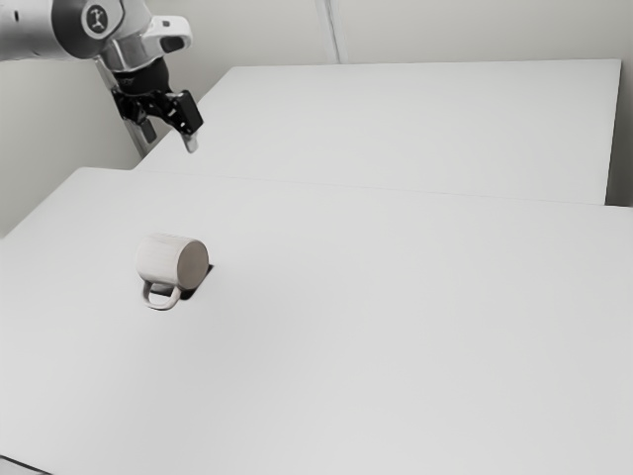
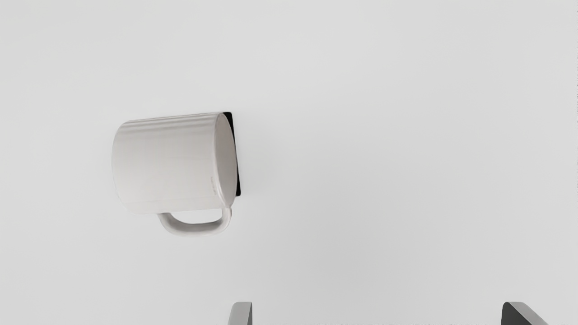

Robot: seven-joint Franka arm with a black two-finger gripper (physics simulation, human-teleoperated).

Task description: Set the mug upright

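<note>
The gripper (image 1: 170, 141) hangs above the far part of the table in the exterior view, well clear of the mug. A pale mug (image 1: 170, 261) lies on its side, its mouth facing the exterior view's right and its handle toward the near edge. In the wrist view the gripper (image 2: 377, 313) is open, its fingers wide apart with nothing between them. The mug (image 2: 167, 164) lies off to the side of one finger, not touching it, with its handle on the side toward the fingers.
The white table (image 1: 396, 327) extends around the mug. Behind it, another white surface (image 1: 415, 129) stretches toward the wall. A dark line crosses the near left corner of the exterior view. A thin dark patch (image 2: 238, 180) lies at the mug's mouth.
</note>
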